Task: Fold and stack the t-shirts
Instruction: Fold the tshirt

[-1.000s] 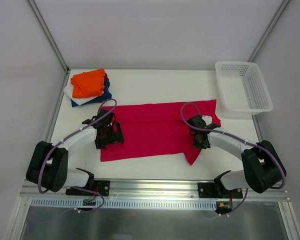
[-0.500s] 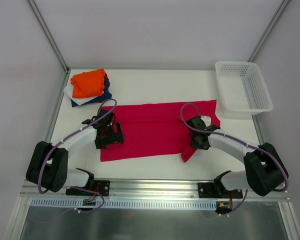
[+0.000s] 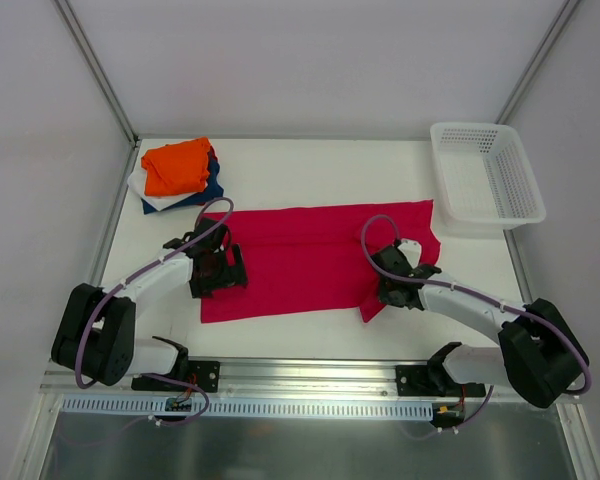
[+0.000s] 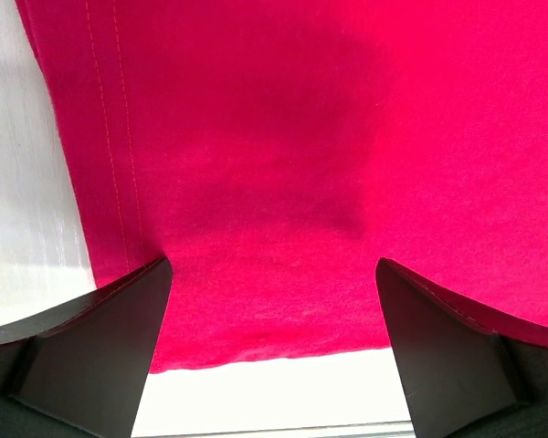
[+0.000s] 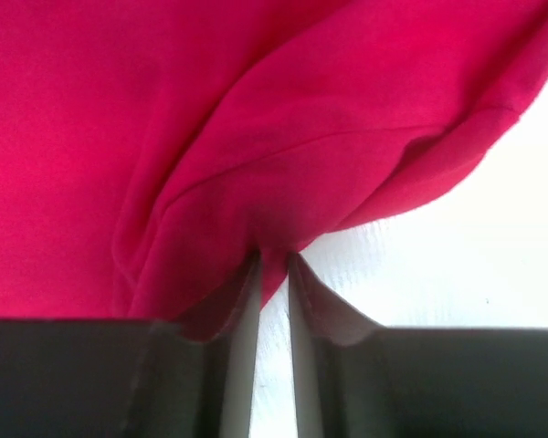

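A crimson-red t-shirt (image 3: 300,260) lies spread flat across the table's middle. My right gripper (image 3: 388,292) is at the shirt's near right corner, where the sleeve bunches into a fold. In the right wrist view the jaws (image 5: 274,255) stand nearly together, pinching a tuck of the red cloth (image 5: 329,109) at their tips. My left gripper (image 3: 225,270) rests over the shirt's left hem, and in the left wrist view it (image 4: 272,265) is wide open over flat red cloth (image 4: 283,137), gripping nothing. Folded orange (image 3: 177,166), navy-blue (image 3: 208,190) and white (image 3: 145,192) t-shirts are stacked at the back left.
A white mesh basket (image 3: 485,175) stands at the back right, just beyond the shirt's far right corner. Metal frame rails run along the table's left and right sides. White table surface (image 3: 310,170) shows behind the shirt.
My right gripper has shifted toward the near edge and a little left, and the near right sleeve has drawn in and bunched. The left arm has not moved.
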Tool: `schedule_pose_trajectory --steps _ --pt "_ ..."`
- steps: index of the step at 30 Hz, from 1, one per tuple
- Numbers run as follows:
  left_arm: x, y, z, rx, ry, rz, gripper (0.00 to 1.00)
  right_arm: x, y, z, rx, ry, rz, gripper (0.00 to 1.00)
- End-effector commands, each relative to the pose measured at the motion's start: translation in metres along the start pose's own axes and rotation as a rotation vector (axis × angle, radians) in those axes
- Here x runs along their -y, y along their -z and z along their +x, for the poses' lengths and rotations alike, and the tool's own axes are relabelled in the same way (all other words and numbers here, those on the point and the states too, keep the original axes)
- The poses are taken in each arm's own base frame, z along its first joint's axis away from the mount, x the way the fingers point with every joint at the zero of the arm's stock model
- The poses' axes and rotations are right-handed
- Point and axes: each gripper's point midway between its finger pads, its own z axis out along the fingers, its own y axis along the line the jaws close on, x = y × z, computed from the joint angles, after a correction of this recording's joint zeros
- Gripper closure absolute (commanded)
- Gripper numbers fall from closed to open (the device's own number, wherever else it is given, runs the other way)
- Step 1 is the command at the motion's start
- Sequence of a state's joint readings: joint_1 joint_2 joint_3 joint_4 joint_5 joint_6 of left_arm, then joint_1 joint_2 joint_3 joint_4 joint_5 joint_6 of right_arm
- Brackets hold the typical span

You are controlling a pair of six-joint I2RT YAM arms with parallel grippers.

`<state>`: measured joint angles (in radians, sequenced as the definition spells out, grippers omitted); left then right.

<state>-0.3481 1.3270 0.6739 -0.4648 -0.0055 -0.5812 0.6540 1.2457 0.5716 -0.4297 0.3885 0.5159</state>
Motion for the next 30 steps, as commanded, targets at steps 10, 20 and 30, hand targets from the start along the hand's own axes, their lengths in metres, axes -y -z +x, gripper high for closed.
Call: schedule_pose_trajectory --steps 10,20,30 --pt "-0.001 0.011 0.002 0.012 -0.028 0.004 0.05 0.005 -0.002 0.018 -0.054 0.023 0.043 1.00" --pt "-0.018 0.015 0.029 -0.018 0.107 -0.037 0.08 0.003 -0.003 0.018 -0.060 0.038 0.039 1.00" --pt "-0.039 0.043 0.030 0.152 0.233 -0.052 0.12 -0.003 -0.004 0.018 -0.063 0.054 0.012 1.00"
